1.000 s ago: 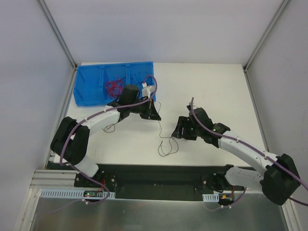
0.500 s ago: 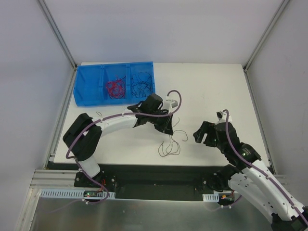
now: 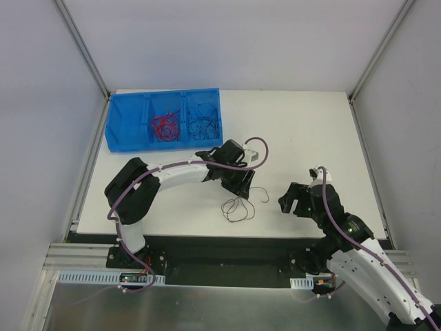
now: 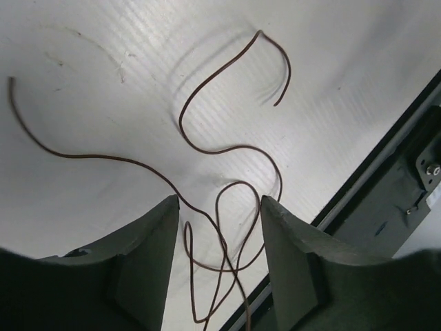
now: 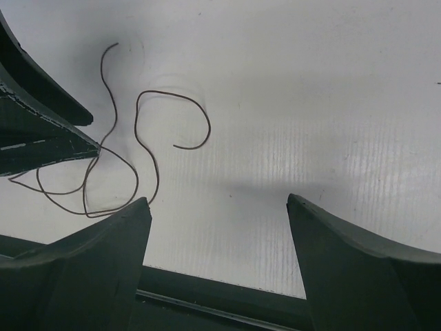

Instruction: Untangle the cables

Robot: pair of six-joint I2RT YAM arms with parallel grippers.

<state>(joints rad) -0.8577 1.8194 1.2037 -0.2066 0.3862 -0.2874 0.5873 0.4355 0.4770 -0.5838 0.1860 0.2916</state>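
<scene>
One dark cable [image 3: 238, 207] lies loose on the near-middle desk [image 3: 310, 131], beneath the left tool [image 3: 241, 185], whose jaws are parted and empty. The right tool [image 3: 293, 200] gapes empty too. Sorting this strand seems in hand: pinch it firmly, then carry it to the bin's right compartment.

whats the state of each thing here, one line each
loose cable, slack and looped on the table, held by neither gripper
left gripper, open, loose cable passing through the gap unclamped
right gripper, open, nothing in it
red cables, tangled in the blue bin, middle compartment
black cables, tangled in its right compartment
</scene>
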